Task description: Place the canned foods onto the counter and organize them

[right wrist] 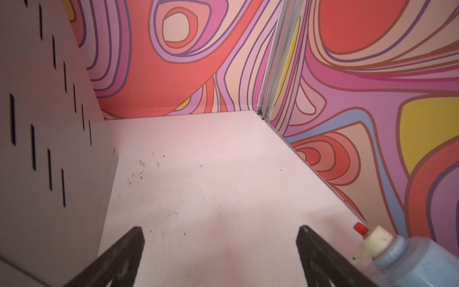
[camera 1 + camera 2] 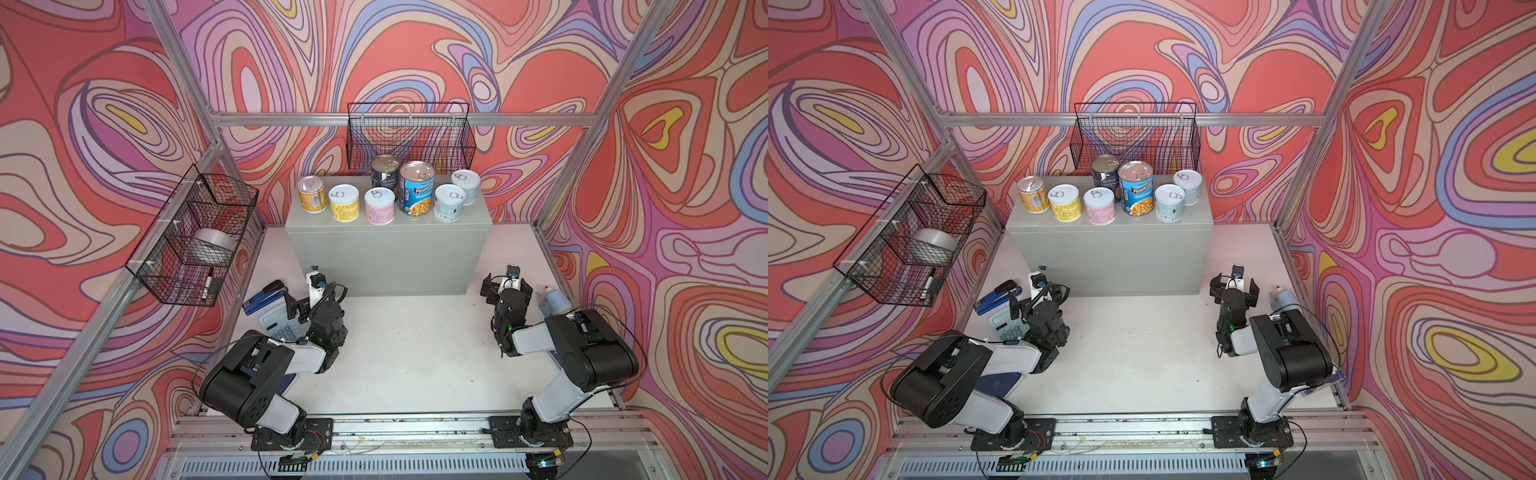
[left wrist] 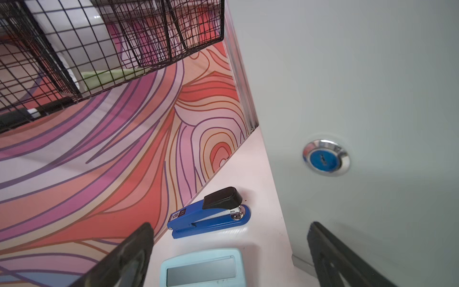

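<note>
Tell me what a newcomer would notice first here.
The swirling pink, red and purple wallpaper covers every wall. Against it, seven cans stand clustered on the grey counter at the back, two tall ones among five short. The left arm and right arm sit in front, jaws open and empty.

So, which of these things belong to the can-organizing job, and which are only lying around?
Belong to the job: Progresso can, navy can, orange-yellow can, yellow can, pink can, front pale blue can, rear pale blue can, all standing on the grey counter.

Just lying about: blue stapler, calculator, capped bottle, tape roll and marker in the side basket, back basket.
</note>
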Motion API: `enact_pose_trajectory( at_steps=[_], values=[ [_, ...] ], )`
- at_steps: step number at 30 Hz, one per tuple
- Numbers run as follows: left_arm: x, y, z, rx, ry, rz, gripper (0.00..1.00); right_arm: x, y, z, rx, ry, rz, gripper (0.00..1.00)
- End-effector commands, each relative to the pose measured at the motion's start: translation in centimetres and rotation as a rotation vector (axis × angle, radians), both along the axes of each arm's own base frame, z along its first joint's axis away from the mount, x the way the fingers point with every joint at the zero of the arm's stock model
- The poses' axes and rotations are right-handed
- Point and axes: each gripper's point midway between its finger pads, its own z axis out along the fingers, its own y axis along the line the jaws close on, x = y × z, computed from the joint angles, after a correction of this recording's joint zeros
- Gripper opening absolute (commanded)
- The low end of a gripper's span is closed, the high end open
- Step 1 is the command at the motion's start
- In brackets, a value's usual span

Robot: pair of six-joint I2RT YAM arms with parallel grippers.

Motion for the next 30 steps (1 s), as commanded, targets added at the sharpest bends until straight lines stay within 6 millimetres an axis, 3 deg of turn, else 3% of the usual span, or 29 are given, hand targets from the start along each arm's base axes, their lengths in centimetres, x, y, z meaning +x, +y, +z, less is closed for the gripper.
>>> enact_pose_trajectory(
  at_steps=[1, 10, 16, 21, 30],
  values=[
    [-0.3, -0.1, -0.8, -0.018, -0.004, -0.055, 1.00, 0.2, -0.1, -0.1, 0.010, 0.008, 0.001, 0.99],
    [3.1, -0.6, -3.2, 0.069, 0.077, -0.116, 1.00, 1.4, -0.7, -1.0, 0.064, 0.063, 0.025, 0.98],
    [2.4, 1.0, -3.3, -0.010, 0.043, -0.133, 1.00, 2.0, -1.0, -1.6, 0.092, 0.097, 0.044, 0.98],
    [3.9, 0.9, -4.9, -0.102, 0.142, -0.241, 1.00, 2.4, -0.6, -1.9, 0.111, 0.110, 0.088, 0.98],
    [4.8, 1.3, -6.3, -0.233, 0.195, -0.346, 1.00, 2.0, -0.1, -2.5, 0.111, 0.080, 0.149, 0.99]
  ],
)
